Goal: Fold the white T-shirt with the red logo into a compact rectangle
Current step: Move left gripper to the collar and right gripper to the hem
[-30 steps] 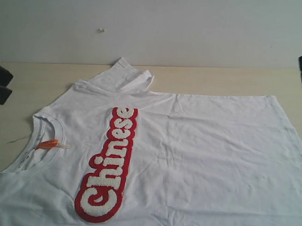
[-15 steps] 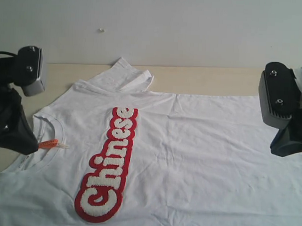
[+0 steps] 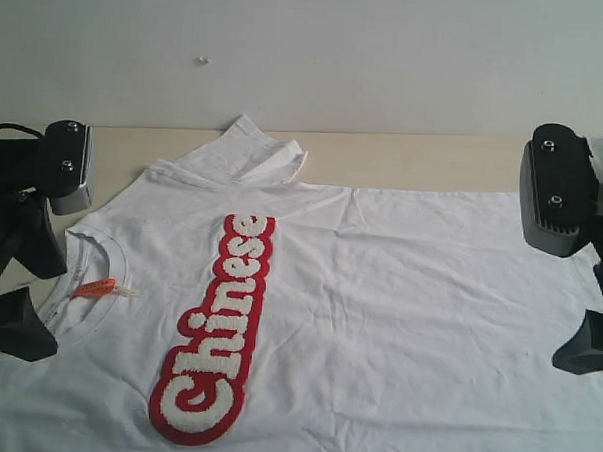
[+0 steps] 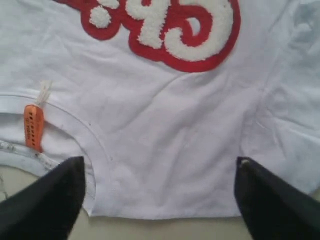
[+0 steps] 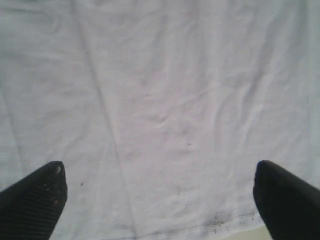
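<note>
The T-shirt (image 3: pixel 377 319) lies spread front up on the table (image 3: pixel 415 156), with the logo (image 3: pixel 217 327) along its chest. The collar (image 3: pixel 108 246) is by the left gripper (image 4: pixel 159 165) and the hem (image 5: pixel 175 230) by the right gripper (image 5: pixel 159 170). Both hang over the cloth's edges — fingers spread wide, nothing held.

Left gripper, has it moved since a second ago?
Yes. In the exterior view the left gripper has come in from the left edge and down, toward the orange neck tag, and its jaws now stand apart.
</note>
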